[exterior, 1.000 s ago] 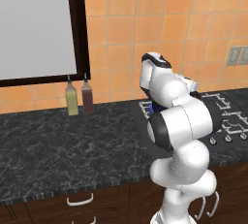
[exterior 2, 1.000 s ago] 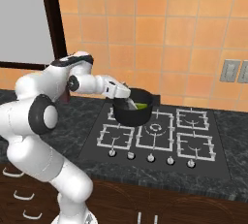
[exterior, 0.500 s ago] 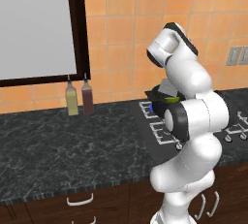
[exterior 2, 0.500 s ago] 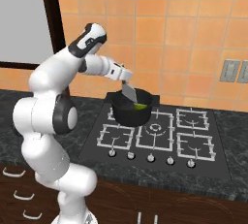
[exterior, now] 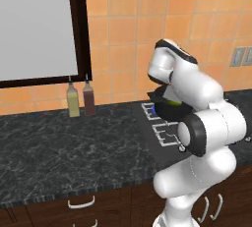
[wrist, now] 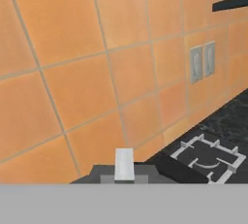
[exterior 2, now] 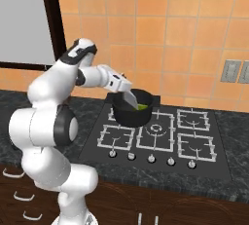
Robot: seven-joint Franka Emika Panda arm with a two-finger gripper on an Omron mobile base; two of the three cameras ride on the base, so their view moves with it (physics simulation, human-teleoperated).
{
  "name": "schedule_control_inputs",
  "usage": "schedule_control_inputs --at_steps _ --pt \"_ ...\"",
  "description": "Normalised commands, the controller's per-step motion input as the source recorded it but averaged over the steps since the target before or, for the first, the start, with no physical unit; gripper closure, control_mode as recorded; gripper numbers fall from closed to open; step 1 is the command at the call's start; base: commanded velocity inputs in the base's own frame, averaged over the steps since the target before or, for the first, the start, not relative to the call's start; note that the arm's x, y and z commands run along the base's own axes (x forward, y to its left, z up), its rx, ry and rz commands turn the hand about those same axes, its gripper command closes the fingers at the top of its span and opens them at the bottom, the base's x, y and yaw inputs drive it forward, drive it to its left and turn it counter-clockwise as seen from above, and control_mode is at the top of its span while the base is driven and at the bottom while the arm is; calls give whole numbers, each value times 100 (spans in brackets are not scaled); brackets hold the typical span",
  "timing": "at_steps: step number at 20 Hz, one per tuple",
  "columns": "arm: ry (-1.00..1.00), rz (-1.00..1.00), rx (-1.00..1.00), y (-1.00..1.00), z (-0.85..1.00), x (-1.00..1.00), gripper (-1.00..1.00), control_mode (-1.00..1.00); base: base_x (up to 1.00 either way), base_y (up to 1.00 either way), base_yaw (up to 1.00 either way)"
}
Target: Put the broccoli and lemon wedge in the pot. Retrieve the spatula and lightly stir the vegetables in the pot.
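Note:
The black pot [exterior 2: 132, 114] stands on the hob's rear left burner. A yellow-green patch [exterior 2: 142, 106] shows inside it; I cannot tell the broccoli from the lemon wedge there. My gripper [exterior 2: 121, 87] hovers just above the pot's left rim, shut on the spatula. The spatula's pale grey blade [exterior 2: 130, 100] slants down into the pot's mouth. In the hand view the blade [wrist: 124, 164] rises between the finger tips towards the tiled wall. In the left base view my arm covers only the right part of the pot [exterior: 170, 110].
A black gas hob [exterior 2: 160, 143] with knobs along its front sits in the dark stone counter [exterior: 74, 142]. Two bottles [exterior: 81, 99] stand against the orange tiled wall beside a dark-framed window. A wall outlet [exterior 2: 234, 71] is at the right, and a hood hangs overhead.
The arm's elbow has swung up and across. The hand rose a little over the pot, then tipped the spatula blade back down into its mouth. The jaws stayed shut.

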Motion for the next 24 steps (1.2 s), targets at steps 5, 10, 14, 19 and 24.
schedule_control_inputs --at_steps 5,10,14,19,24 --pt "-4 -13 -8 9 -81 28 100 -100 0 0 0" --pt "0 -5 0 35 -81 26 100 -100 0 0 0" --pt "0 0 1 45 -36 42 100 -100 0 0 0" --pt "-1 0 12 31 -9 64 100 -100 0 0 0" --pt "-5 0 19 22 0 58 100 -100 0 0 0"
